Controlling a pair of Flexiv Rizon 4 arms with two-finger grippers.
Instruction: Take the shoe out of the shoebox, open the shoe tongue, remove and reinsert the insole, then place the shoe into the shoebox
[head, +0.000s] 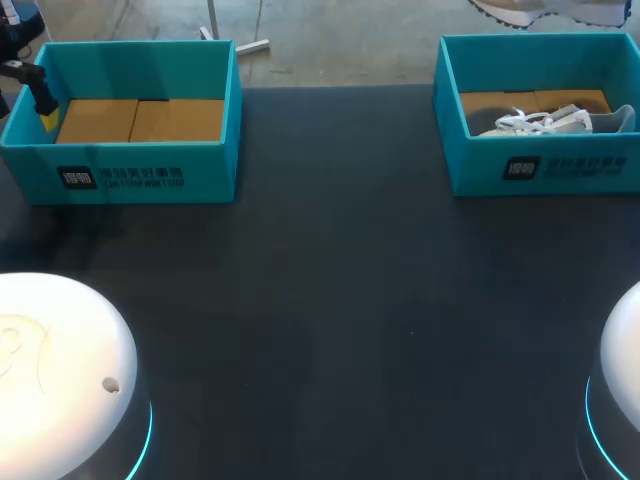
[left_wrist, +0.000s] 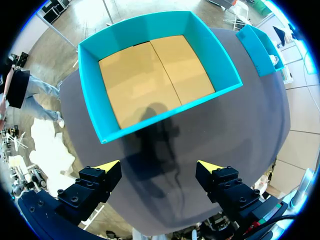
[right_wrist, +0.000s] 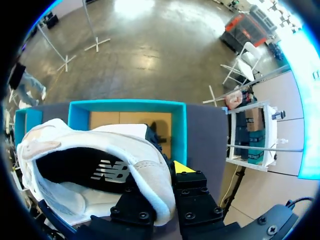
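Left shoebox (head: 130, 175), right shoebox (head: 540, 170) well apart on table (head: 330, 300); shoe (right_wrist: 95, 167) in right pincer (right_wrist: 157, 175), right shoebox ahead.

From above and behind, the head view overlooks the dark desk (head: 330, 300). It shares the teal cardboard shoebox (left_wrist: 96, 85) ahead of the left pincer (left_wrist: 159, 166) with that downward-facing wrist view.

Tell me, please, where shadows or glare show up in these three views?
Left wrist view: the dark shadow of the left gripper runs across the table and onto the cardboard floor of the left box. Head view: the table has darker shadow patches, with no glare on it. Right wrist view: the shoe is brightly lit outside, dark inside its opening.
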